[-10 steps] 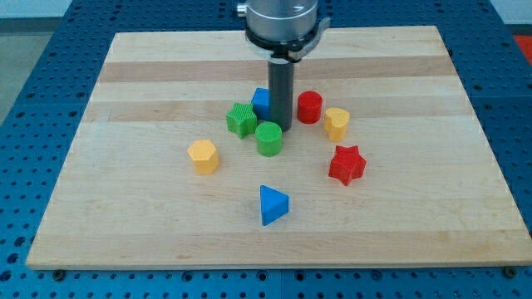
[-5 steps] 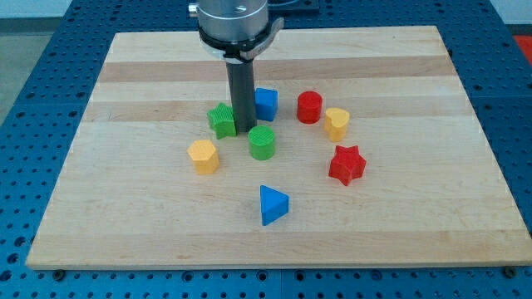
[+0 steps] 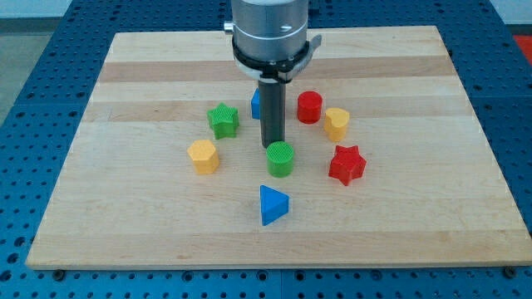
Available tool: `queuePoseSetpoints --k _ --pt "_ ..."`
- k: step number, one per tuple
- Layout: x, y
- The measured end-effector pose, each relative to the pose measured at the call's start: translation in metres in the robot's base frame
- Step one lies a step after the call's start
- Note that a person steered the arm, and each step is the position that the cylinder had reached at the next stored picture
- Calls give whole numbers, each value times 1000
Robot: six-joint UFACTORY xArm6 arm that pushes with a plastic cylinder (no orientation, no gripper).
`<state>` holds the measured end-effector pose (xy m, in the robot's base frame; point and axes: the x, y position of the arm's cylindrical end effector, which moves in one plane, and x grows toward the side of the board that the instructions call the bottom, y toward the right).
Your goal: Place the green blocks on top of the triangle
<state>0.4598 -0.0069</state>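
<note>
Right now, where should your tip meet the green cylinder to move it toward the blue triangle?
I can only push, not grip. I'd press on the green cylinder's far wall, the side toward the view's top, where my tip already sits, slightly left of centre. The blue triangle lies straight below it, so a push downward should carry it there. Its round wall may slip sideways, so stay centred.

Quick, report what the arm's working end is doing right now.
No hand on this arm, just a rod. My tip is on the board, right behind the green cylinder, on its top side in the view, holding nothing. The green star sits apart to the view's left.
</note>
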Motion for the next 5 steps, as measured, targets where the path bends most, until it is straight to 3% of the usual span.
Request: queuePoseSetpoints --k 2,3,5 --pt "29 0" --pt "18 0" --pt "-57 0"
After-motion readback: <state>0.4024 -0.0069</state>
